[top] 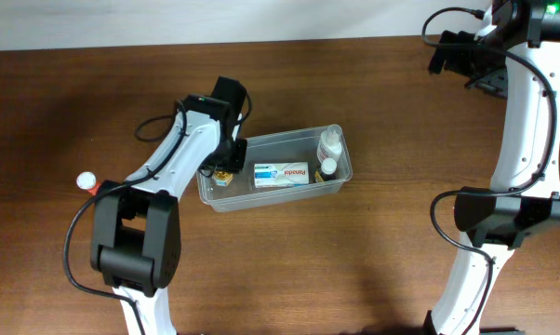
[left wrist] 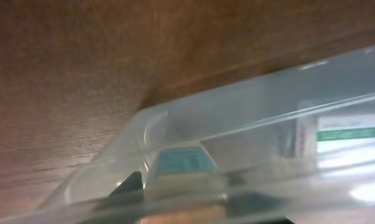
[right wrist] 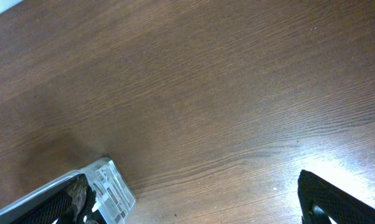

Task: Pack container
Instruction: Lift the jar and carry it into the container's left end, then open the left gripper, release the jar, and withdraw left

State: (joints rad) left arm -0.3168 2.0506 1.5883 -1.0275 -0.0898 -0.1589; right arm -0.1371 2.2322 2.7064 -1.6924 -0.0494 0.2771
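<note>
Because my left gripper (top: 222,169) sits low in the left end of the container (top: 278,198) at mid-table, seemingly closed on a small teal-labelled item (left wrist: 181,163) to place it, I judge the right gripper (right wrist: 197,190), wide open and empty, is parked aside.

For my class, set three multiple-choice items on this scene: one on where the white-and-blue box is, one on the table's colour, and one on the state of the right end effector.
1. Where is the box?
A in the tub
B outside it, to the left
C held up in the air

2. What colour is the table?
A white
B brown
C green

3. The right end effector is:
A shut on a bottle
B open above the wood
C inside the tub

Answers:
1 A, the box lies within the tub's walls.
2 B, the surface is brown wood grain.
3 B, its fingers stand far apart with only wood between them.
</note>
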